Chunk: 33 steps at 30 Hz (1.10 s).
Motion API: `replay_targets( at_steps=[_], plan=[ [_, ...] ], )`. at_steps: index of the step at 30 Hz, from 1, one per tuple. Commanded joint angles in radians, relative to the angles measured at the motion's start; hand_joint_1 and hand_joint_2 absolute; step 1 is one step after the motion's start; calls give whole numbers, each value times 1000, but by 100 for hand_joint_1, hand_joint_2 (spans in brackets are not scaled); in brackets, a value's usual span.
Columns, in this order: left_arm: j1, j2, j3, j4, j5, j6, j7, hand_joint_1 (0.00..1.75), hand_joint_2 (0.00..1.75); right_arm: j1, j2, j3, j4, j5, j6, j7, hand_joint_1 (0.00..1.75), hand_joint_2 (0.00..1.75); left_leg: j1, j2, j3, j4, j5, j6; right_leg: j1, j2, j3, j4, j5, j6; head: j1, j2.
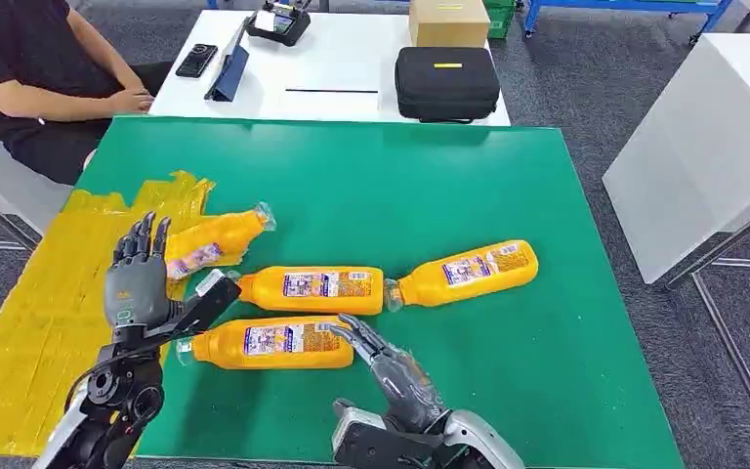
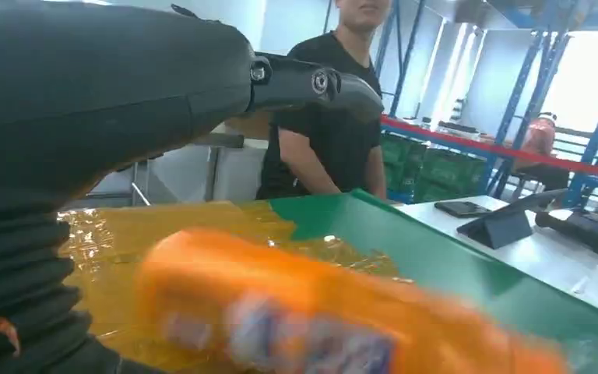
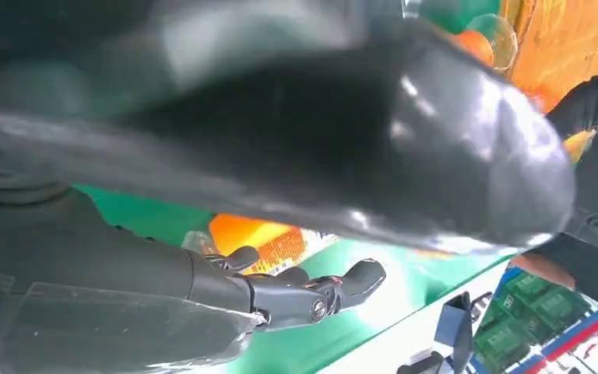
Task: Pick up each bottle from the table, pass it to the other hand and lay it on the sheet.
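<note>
Four orange bottles lie on the green mat [image 1: 547,391]. One bottle [image 1: 217,242] is rolling at the edge of the yellow sheet [image 1: 29,342], two more [image 1: 317,289] [image 1: 469,271] lie in the middle, and the nearest bottle [image 1: 269,342] lies between my hands. My left hand [image 1: 137,278] is raised over the sheet's edge with its fingers spread and its thumb out beside the left middle bottle's cap; it holds nothing. My right hand [image 1: 391,369] is open, its fingers reaching the nearest bottle's base. In the left wrist view an orange bottle [image 2: 319,319] is blurred and close.
A person [image 1: 29,88] in black sits at the back left. Behind the mat a white table [image 1: 352,59] carries a black case [image 1: 446,83], a cardboard box [image 1: 449,21], a phone [image 1: 196,61] and a tablet. Another white table [image 1: 713,147] stands at the right.
</note>
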Motion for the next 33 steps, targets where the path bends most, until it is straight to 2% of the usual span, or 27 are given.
replay_targets(
  at_steps=[1,6,8,9,10,11,24,26,28,31,33],
  plan=[
    [5,-22,25,33,-3,-26,4,0,0,6,18,-24,8,4,14,5,0,0,0,0,4,0,-1,1,1,0,4,0,-1,-5,0,0],
    [21,-32,42,14,28,-39,-6,0,0,13,20,-28,6,14,23,8,0,0,0,-1,4,0,-2,1,1,-1,4,0,-2,-6,0,0],
    [60,-53,74,-63,181,-52,-68,0,0,35,24,-53,-1,50,7,23,0,0,0,0,4,0,-2,1,1,0,4,0,-2,-6,0,0],
    [92,-51,85,-119,278,-93,-94,0,0,86,72,-75,-26,84,-35,46,0,0,0,0,2,0,-1,1,1,0,2,0,-1,-4,0,0],
    [119,-53,103,-176,402,-137,-129,0,0,94,87,-65,-33,120,-45,73,0,0,0,-1,4,0,-2,1,1,0,4,0,-2,-6,0,0],
    [144,-50,117,-228,514,-175,-156,0,0,82,96,-54,-28,148,-51,93,0,175,0,-1,3,0,-2,1,1,0,3,0,-2,-5,0,0],
    [148,-37,107,-247,526,-185,-141,0,0,64,98,-56,-14,150,-51,98,0,175,0,0,2,0,-1,1,1,0,1,0,-1,-5,0,0],
    [190,-55,170,-325,960,-319,-235,0,0,3,117,-52,28,192,-54,113,0,175,0,0,3,0,-2,1,1,0,3,0,-2,-6,0,0],
    [233,-36,196,-425,1145,-324,-280,0,0,-70,149,-55,84,213,-30,142,0,175,1,5,1,0,-1,0,1,4,0,0,0,-3,0,0],
    [290,4,215,-576,1268,-294,-303,0,0,-185,200,-60,187,281,18,177,0,175,1,10,2,2,-3,1,2,10,0,2,0,-6,0,0],
    [320,23,214,-628,1290,-276,-313,0,0,-238,222,-52,237,307,36,177,0,175,1,10,3,1,-2,0,2,9,0,2,0,-6,0,0]
  ],
)
